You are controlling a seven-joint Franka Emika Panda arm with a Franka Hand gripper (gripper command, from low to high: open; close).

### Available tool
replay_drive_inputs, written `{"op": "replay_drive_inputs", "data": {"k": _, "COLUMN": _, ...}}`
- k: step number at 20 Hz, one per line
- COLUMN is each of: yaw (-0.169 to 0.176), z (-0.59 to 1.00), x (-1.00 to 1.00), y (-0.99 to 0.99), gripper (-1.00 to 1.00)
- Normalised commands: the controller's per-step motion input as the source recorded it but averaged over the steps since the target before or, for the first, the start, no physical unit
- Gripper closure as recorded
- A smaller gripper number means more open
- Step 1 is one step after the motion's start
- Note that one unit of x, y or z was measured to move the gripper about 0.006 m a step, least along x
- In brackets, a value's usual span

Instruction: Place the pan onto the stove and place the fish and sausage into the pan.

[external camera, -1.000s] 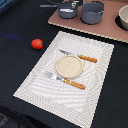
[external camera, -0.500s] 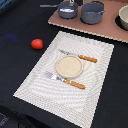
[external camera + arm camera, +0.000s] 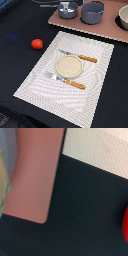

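Note:
The grey-blue pan [image 3: 67,9] stands on the pinkish-brown stove [image 3: 107,29] at the back of the exterior view, its thin handle pointing to that view's left. A small pale bit of the gripper shows in front of the pan. The fish does not show plainly. The red tomato [image 3: 37,44] lies on the dark table, at the exterior view's left of the placemat. In the wrist view the stove's corner [image 3: 30,178] and the tomato's red edge [image 3: 125,220] show. The gripper is not in the wrist view.
A striped beige placemat [image 3: 35,85] holds a round tan plate [image 3: 69,66], a knife [image 3: 80,57] and a fork [image 3: 67,81] with orange handles. A larger grey pot [image 3: 92,12] and another vessel [image 3: 123,19] stand on the stove. The placemat's corner [image 3: 100,148] shows in the wrist view.

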Motion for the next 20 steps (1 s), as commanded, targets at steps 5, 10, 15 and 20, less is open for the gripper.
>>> {"op": "replay_drive_inputs", "data": {"k": 5, "yaw": 0.000, "z": -0.09, "x": -0.48, "y": -0.82, "gripper": -1.00}}
{"op": "replay_drive_inputs", "data": {"k": 10, "yaw": 0.000, "z": -0.19, "x": -0.70, "y": -0.63, "gripper": -1.00}}
{"op": "replay_drive_inputs", "data": {"k": 15, "yaw": 0.000, "z": -0.27, "x": -0.77, "y": -0.50, "gripper": -1.00}}
{"op": "replay_drive_inputs", "data": {"k": 20, "yaw": 0.001, "z": -0.20, "x": -0.51, "y": -0.59, "gripper": -1.00}}
